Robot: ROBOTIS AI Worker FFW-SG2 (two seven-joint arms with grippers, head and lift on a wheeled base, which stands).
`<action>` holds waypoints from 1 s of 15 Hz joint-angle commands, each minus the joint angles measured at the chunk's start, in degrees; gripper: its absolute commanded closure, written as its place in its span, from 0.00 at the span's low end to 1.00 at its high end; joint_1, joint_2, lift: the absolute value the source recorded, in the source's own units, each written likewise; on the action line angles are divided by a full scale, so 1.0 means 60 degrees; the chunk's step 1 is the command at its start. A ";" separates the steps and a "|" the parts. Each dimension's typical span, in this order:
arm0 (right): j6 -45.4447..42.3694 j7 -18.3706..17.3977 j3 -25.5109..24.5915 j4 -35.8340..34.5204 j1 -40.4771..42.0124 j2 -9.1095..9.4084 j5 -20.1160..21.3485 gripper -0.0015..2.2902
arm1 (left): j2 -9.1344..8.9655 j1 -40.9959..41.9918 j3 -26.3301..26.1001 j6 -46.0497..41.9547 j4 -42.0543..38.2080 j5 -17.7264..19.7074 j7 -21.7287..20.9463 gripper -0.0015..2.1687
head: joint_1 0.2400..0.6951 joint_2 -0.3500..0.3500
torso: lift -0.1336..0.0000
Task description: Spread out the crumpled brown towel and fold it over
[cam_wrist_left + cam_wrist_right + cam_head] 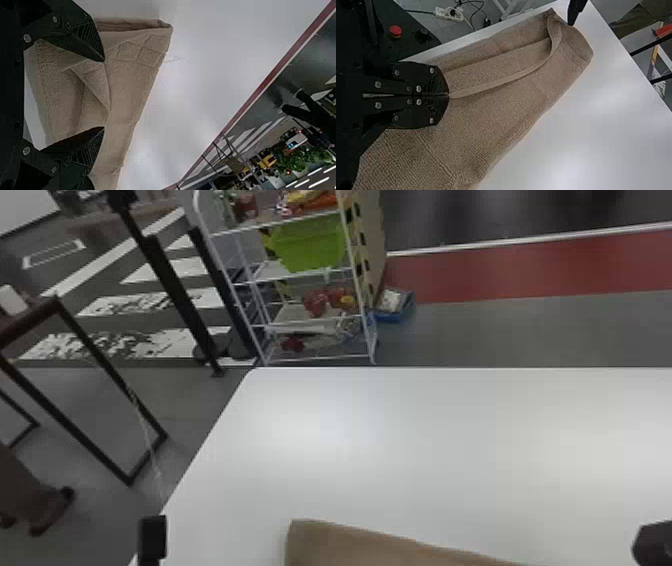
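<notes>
Brown terry towel (506, 103) stretches lengthwise left from our black right gripper (449, 95) (pinching its edge) towards our spread black left gripper (104, 94).

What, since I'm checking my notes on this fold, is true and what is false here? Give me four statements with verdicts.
1. The right gripper has its fingers shut on the brown towel. True.
2. The left gripper's fingers are pressed together. False: the left gripper has its fingers spread apart.
3. The towel lies on a white table. True.
4. A green bin stands on that table. False: the green bin is on the rack beyond it.
</notes>
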 commanded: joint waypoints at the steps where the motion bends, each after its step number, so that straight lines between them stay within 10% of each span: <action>1: -0.0236 0.0031 -0.0246 -0.0266 0.0151 -0.0001 -0.0002 0.53 | -0.0025 0.0000 -0.0036 -0.0012 -0.0005 -0.0011 0.0014 0.15 | 1.00 1.00 | 0.08; 9: -0.0676 0.0031 -0.0334 -0.0149 0.0839 -0.0074 -0.0398 0.50 | -0.0025 -0.0073 -0.0211 -0.0012 -0.0005 -0.0172 0.0175 0.15 | 1.00 1.00 | 0.08; 13: -0.0822 0.0031 -0.0861 -0.0236 0.0913 -0.0103 -0.0984 0.04 | -0.0025 -0.0190 -0.0211 0.0017 -0.0005 -0.0172 0.0278 0.15 | 1.00 1.00 | 0.08; 15: -0.0851 0.0031 -0.1725 -0.0324 0.0913 -0.0030 -0.1848 0.01 | -0.0025 -0.0234 -0.0211 0.0017 -0.0005 -0.0172 0.0292 0.15 | 1.00 1.00 | 0.08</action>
